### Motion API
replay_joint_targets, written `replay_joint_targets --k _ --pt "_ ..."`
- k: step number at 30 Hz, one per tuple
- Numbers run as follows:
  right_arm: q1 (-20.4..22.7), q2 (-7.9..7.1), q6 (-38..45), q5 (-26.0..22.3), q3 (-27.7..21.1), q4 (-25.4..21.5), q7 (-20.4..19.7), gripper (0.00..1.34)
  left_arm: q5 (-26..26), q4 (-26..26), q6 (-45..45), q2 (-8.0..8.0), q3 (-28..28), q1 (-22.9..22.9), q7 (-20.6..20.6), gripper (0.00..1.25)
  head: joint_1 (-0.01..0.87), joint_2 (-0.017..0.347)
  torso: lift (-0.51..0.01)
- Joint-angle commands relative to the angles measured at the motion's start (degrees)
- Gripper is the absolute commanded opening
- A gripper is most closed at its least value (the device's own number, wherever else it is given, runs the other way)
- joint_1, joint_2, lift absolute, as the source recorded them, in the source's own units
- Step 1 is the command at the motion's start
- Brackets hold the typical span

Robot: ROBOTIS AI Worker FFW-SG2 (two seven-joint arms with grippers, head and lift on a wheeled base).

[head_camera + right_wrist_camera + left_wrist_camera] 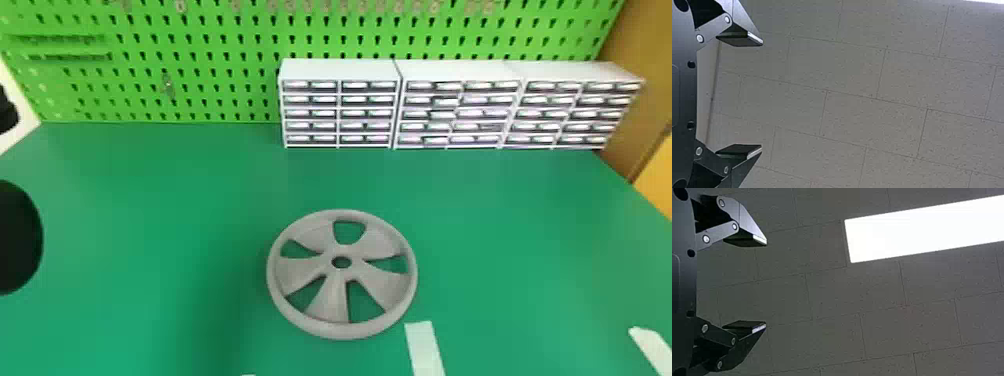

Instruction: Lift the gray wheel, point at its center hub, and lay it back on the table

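The gray wheel [300,272] lies flat on the green table [150,215], a little right of the middle in the head view. Five openings surround its center hub [342,249], which has a round hole. In the left wrist view my left gripper [766,284] is open, facing the ceiling, with nothing between its fingers. My right gripper [762,95] is likewise open and empty against ceiling panels in the right wrist view. Both grippers are away from the wheel.
White drawer cabinets [340,70] stand along the table's back, before a green pegboard [215,50]. White strips [424,345] lie near the wheel's lower right and at the right front [652,347]. A dark rounded shape [19,237] is at the left edge; I cannot tell what it is.
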Motion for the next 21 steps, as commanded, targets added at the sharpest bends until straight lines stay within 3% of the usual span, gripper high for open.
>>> replay_joint_targets --k 1,7,21 --pt "-0.5 -0.57 1.2 -0.3 0.5 0.2 0.0 1.01 -0.1 0.0 0.1 0.06 0.1 0.0 0.3 0.75 0.692 0.048 -0.096" --pt "-0.5 -0.84 0.6 1.4 1.8 0.2 0.0 1.02 -0.6 -0.7 0.1 1.37 0.0 -0.2 0.7 0.74 0.692 0.048 -0.096" --pt "-1.3 -0.66 -1.0 2.9 2.4 1.6 0.0 1.04 -0.7 -1.3 0.0 2.52 -0.2 0.4 2.5 0.74 0.692 0.048 -0.096"
